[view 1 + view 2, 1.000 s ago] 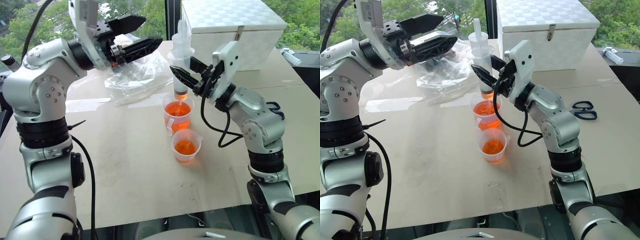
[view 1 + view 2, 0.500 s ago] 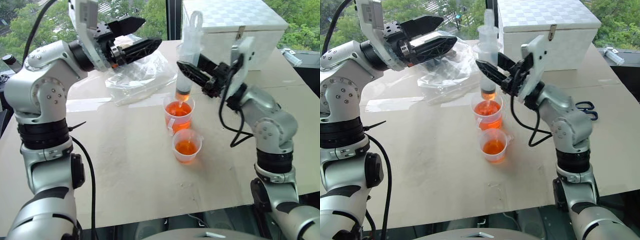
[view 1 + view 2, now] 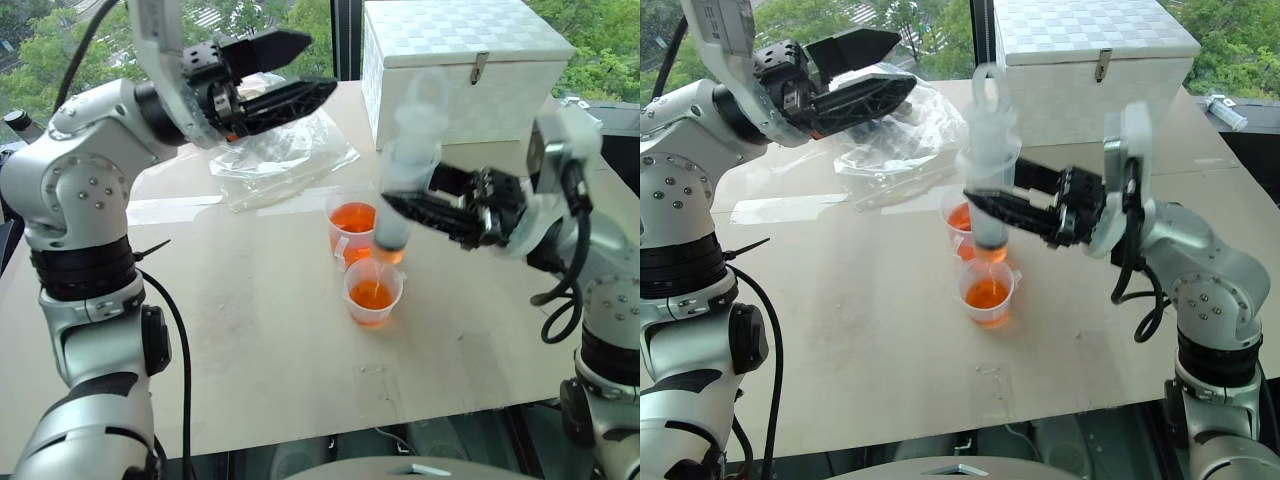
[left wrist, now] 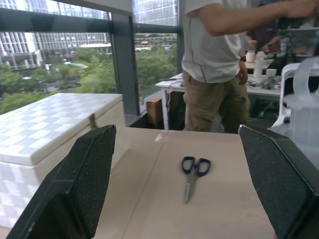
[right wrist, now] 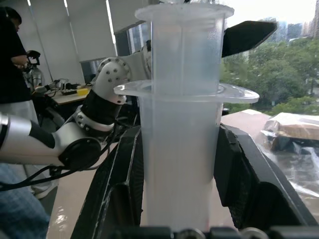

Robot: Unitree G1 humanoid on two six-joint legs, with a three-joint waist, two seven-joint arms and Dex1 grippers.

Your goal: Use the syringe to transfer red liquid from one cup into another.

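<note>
Your right pincer (image 3: 990,207) clamped on upright syringe (image 3: 990,185), tip over short cup (image 3: 987,293), taped cup (image 3: 353,228) behind, your left pincer (image 3: 305,68) wide, raised.

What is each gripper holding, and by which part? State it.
The right gripper clamps the syringe by its barrel, below the flange. The left gripper holds nothing.

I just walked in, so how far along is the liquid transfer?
Drawn up already: the syringe shows red liquid near its tip. In hand: the right gripper holds it over the short cup, beside the tall cup. The left gripper waits open. Left: press the plunger to empty it.
</note>
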